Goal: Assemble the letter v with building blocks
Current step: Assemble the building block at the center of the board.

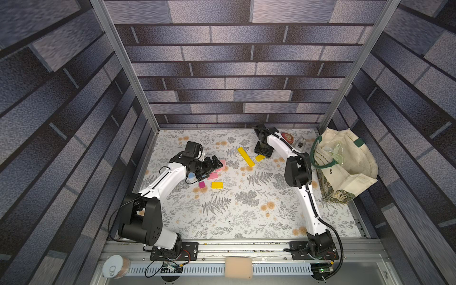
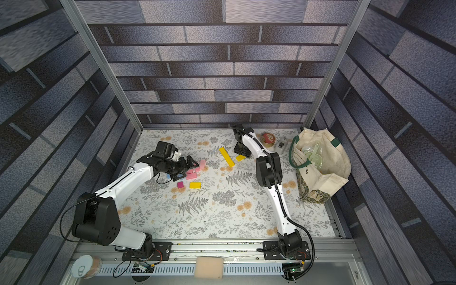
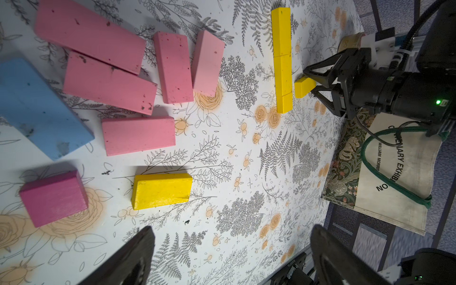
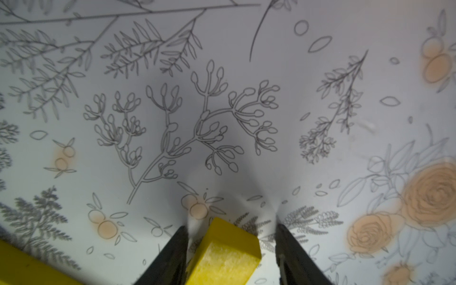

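Note:
A long yellow row of building blocks (image 1: 245,156) (image 3: 282,59) lies slanted at the back of the table. Beside its near end lies a short yellow block (image 1: 259,158) (image 4: 229,249). My right gripper (image 4: 232,229) (image 1: 263,152) straddles it, open, with a gap still showing at one finger. My left gripper (image 3: 232,234) (image 1: 209,167) hangs wide open and holds nothing, over several pink blocks (image 3: 138,135), a blue block (image 3: 37,106), a magenta cube (image 3: 54,197) (image 1: 202,184) and another yellow block (image 3: 161,190) (image 1: 217,185).
A cream tote bag (image 1: 345,162) stands at the right edge. A round red-and-gold tin (image 1: 287,138) and a small white-grey box (image 1: 301,143) sit at the back right. On the front rail are a sponge (image 1: 238,267) and a can (image 1: 114,266).

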You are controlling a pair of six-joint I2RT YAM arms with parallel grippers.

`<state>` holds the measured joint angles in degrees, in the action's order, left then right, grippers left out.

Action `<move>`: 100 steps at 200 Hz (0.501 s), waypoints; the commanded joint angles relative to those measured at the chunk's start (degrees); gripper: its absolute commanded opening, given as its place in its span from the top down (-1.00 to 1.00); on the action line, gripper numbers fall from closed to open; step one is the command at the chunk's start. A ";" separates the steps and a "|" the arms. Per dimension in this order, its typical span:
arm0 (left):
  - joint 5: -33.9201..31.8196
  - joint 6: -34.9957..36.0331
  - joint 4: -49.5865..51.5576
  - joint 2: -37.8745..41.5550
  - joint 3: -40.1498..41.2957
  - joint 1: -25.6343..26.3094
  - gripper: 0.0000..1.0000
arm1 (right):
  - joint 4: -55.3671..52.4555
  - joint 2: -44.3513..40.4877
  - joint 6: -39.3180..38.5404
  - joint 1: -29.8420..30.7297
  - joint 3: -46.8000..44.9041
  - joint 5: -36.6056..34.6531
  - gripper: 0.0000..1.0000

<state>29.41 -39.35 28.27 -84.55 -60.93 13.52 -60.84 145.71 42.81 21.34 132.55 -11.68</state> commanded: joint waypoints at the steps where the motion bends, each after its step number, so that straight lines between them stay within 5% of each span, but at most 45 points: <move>1: 0.25 1.30 1.17 0.27 -1.56 0.24 -0.99 | 1.08 -3.13 3.79 -0.40 -5.36 1.55 -0.09; 100: 0.55 1.27 1.20 0.79 -1.65 0.85 -0.99 | 3.67 -5.60 13.10 0.02 -9.25 2.10 0.36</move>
<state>29.56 -39.35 28.32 -84.55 -60.97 13.96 -57.47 141.56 52.05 21.23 125.01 -10.92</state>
